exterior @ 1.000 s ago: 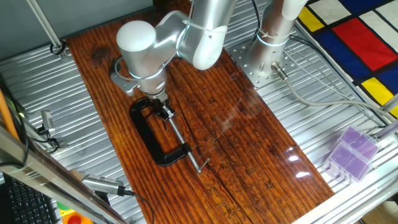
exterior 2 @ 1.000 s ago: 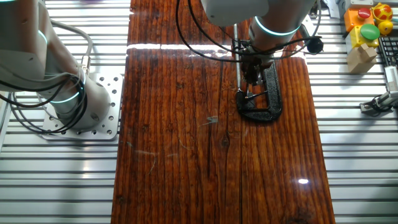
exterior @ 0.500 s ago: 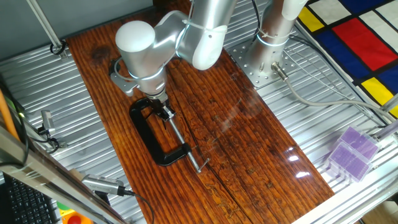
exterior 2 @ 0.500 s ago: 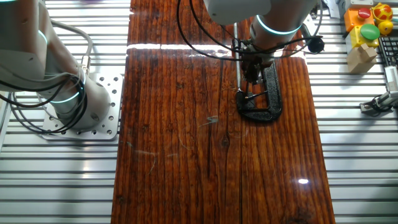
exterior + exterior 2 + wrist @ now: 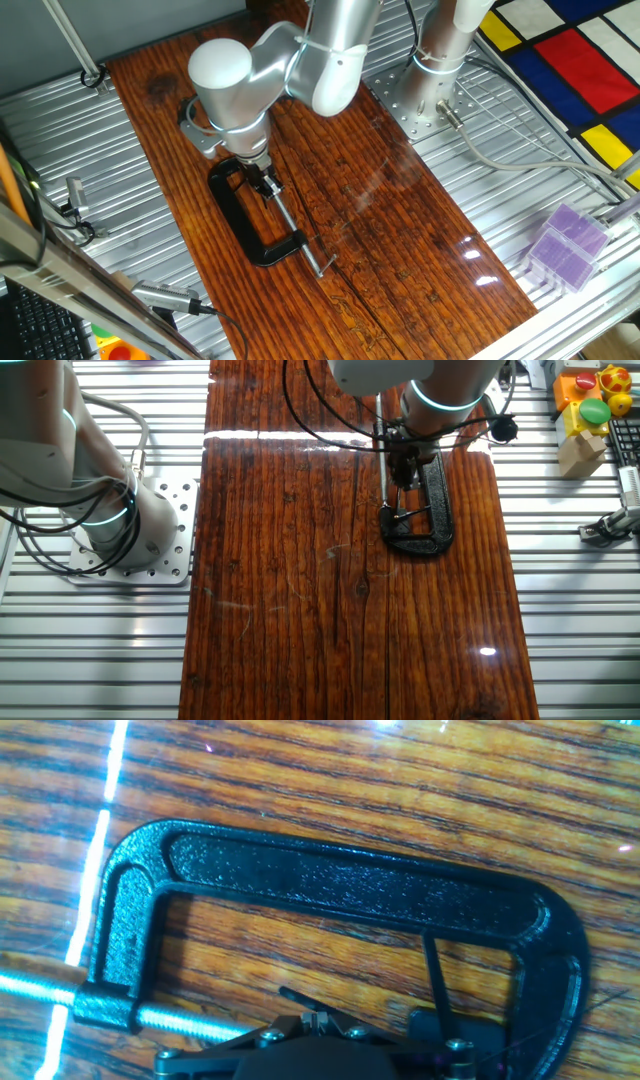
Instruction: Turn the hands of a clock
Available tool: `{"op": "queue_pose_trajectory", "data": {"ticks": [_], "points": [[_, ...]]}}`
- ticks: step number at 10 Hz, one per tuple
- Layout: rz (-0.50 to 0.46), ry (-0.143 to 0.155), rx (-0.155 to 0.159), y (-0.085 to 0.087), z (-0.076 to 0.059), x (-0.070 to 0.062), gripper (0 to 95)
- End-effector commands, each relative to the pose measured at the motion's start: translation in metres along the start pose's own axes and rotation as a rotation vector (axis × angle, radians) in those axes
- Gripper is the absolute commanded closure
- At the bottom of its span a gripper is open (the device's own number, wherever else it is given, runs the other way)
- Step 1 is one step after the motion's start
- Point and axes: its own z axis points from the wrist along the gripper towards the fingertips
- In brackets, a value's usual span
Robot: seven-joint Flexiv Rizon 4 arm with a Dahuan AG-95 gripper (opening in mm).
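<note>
A black C-clamp (image 5: 245,225) lies flat on the wooden tabletop (image 5: 400,230), its long screw (image 5: 295,228) pointing toward the front. It also shows in the other fixed view (image 5: 437,500) and fills the hand view (image 5: 330,875). My gripper (image 5: 262,182) hangs low over the clamp's jaw opening, beside the screw (image 5: 382,430). In the hand view the gripper (image 5: 315,1017) has its fingertips pressed together, with a thin dark rod (image 5: 292,994) running up to them. The small clock itself is not clearly visible; my hand covers the jaw gap.
The arm's base plate (image 5: 410,100) is bolted at the back right. A purple box (image 5: 565,245) sits at the front right. A button box (image 5: 590,395) and the arm's own base (image 5: 130,530) flank the board. Small tools (image 5: 75,205) lie left.
The wrist has turned slightly and the gripper has shifted a little along the clamp. The clamp has not moved.
</note>
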Motion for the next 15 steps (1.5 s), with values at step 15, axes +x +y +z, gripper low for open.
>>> {"op": "queue_pose_trajectory", "data": {"ticks": [15], "points": [[0.009, -0.006, -0.005, 0.010, 0.005, -0.002, 95.0]]}}
